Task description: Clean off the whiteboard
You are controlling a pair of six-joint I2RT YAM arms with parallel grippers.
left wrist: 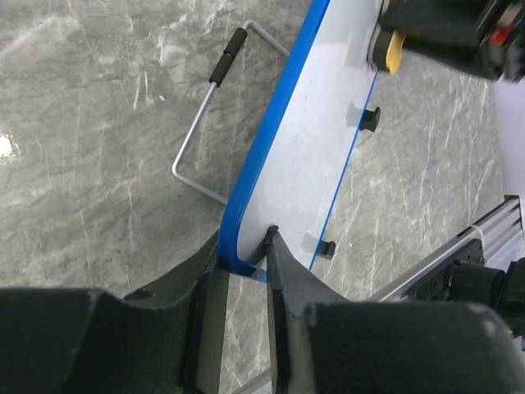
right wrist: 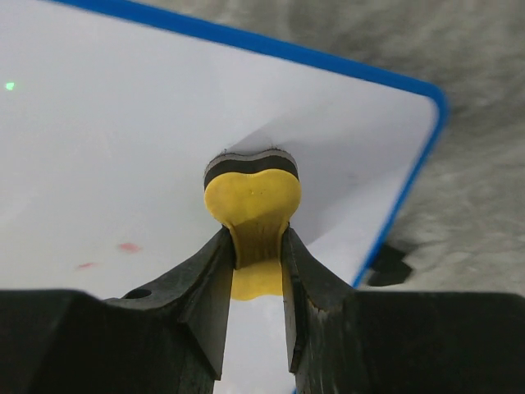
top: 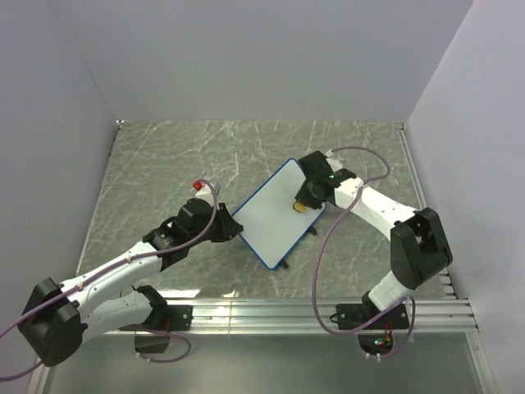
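Whiteboard [top: 267, 222]: mid-table, long axis running from about 7 o'clock to 1 o'clock in the top view. Faint red specks [right wrist: 129, 247] lie at 8 o'clock from the yellow eraser [right wrist: 253, 197], whose felt touches the board near its 3 o'clock corner. The right gripper [right wrist: 256, 245] pinches the eraser, and the left gripper [left wrist: 244, 261] clamps the blue frame at 9 o'clock.

Whiteboard [top: 275, 217] lies mid-bench [top: 164, 164], set diagonally, its long axis running near-left to far-right. Left hand [top: 228, 227] is at the board's left corner, one finger on each side of the rim. Right hand [top: 305, 201] is over the right corner, with the eraser [right wrist: 253, 197] nipped between its fingers and pressed on the board. Wire stand [left wrist: 197, 164] runs out from under the board's edge onto the bench.
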